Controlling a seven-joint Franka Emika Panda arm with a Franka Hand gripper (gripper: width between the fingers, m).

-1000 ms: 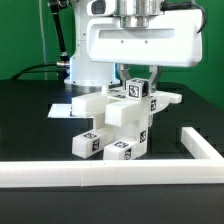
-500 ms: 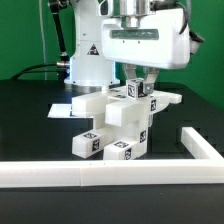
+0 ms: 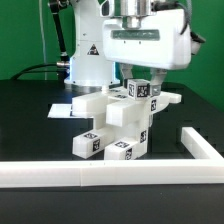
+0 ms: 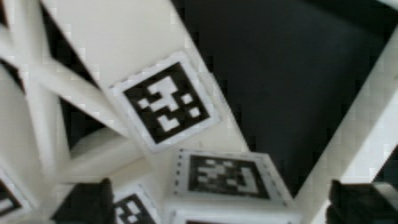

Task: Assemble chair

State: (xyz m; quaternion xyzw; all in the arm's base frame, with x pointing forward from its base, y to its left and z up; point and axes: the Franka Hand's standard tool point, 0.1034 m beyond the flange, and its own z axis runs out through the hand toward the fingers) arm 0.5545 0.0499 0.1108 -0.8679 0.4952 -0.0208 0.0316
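Gripper [image 3: 142, 91]: opened wide, nothing held, top block [image 3: 146, 88] straddled | Risk: chair [image 3: 112, 125] snagged on lifting, joint loosened

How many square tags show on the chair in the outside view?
About 10 tags: two on adjoining faces of the top block, two on each low front block, the rest elsewhere on the chair. More may be hidden.

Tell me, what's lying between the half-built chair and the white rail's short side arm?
Nothing. In the exterior view, only bare black table separates the chair from the rail at that view's right.
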